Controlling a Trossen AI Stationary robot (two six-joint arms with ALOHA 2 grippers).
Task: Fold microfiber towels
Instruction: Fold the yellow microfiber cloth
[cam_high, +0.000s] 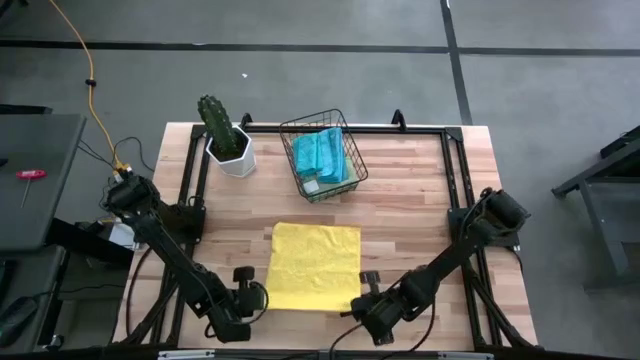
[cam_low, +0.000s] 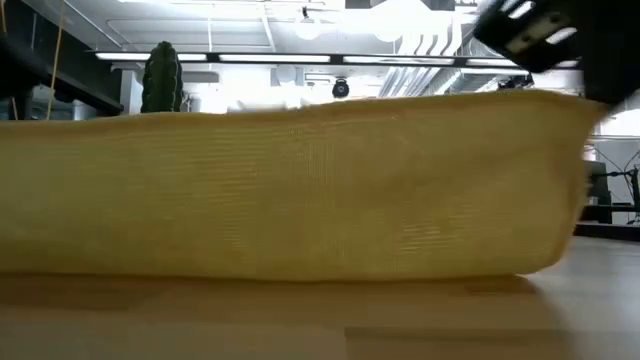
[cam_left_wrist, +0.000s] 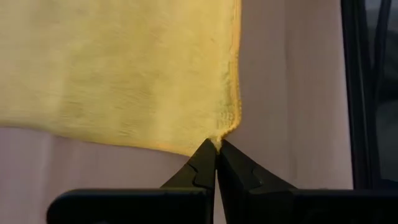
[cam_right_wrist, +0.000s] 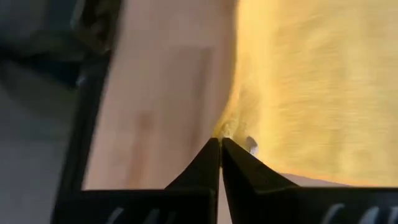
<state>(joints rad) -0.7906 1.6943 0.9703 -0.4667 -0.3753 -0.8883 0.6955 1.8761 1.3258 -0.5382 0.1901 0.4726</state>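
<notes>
The yellow towel (cam_high: 316, 265) lies flat mid-table, near edge pinched at both corners: the first fold looks about to start. Left gripper (cam_left_wrist: 217, 147) and right gripper (cam_right_wrist: 221, 140) are each closed on 1 corner. Next, both should lift evenly and carry that edge toward the basket (cam_high: 322, 156).

left arm (cam_high: 170, 255): dark, slender links | right arm (cam_high: 450, 255): same | fingers (cam_left_wrist: 202, 171): black, pointed

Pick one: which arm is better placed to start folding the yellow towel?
Neither alone. Left gripper is shut on one near corner of the yellow towel, right gripper is shut on the other. Both look equally set to carry the near edge toward the wire basket.
</notes>
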